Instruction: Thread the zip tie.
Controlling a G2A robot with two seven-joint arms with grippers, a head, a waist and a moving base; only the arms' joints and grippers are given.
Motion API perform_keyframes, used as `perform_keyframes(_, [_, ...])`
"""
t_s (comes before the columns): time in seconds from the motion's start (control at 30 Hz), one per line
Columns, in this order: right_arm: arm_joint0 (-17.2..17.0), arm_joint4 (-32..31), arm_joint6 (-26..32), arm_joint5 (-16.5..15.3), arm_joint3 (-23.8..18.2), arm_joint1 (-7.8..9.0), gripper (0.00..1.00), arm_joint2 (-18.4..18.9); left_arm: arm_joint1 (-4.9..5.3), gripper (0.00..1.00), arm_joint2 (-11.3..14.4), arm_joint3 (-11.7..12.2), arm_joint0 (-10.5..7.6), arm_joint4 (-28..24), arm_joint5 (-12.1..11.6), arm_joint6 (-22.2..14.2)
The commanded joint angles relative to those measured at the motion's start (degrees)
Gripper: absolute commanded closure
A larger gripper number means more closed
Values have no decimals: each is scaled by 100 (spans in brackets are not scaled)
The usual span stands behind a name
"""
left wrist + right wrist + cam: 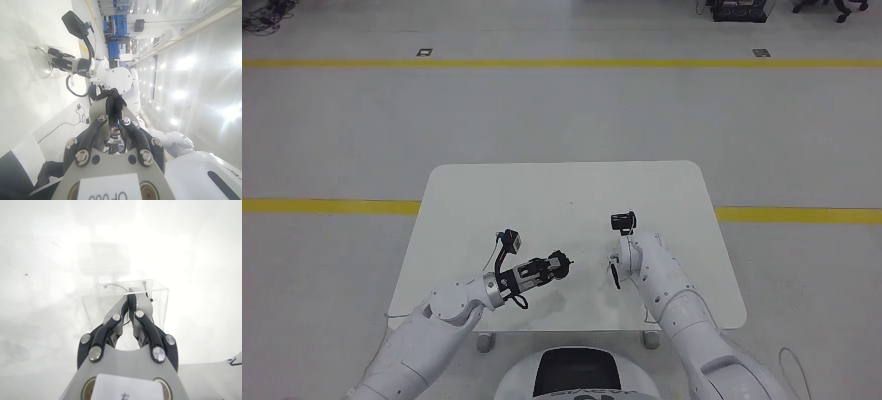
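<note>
A: Does the left hand grip anything?
B: Cannot tell. Its pads are pressed together and hide whatever lies between them.
A: And the zip tie?
B: Partly hidden by the right hand; thin strands show on both sides of its fingers. From above, it is too small to make out.

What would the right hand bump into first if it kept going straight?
Probably the clear box: the right hand points down at its open top, with zip ties inside. Depth is unclear.
</note>
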Motion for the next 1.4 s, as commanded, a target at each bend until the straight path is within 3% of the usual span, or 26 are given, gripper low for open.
perform_keyframes(0.0, [-7,-5,11,8,-21,3,100,-4,0,100,0,0,0,0,0,0])
perform_keyframes(0.27, [-171,-58,156,22,-456,29,100,-17,0,100,0,0,0,0,0,0])
perform_keyframes(0.73, [-959,-182,515,-164,-2077,162,100,206,0,100,0,0,0,0,0,0])
perform_keyframes(1.37, [-1483,336,-94,-304,-2964,239,100,440,0,100,0,0,0,0,0,0])
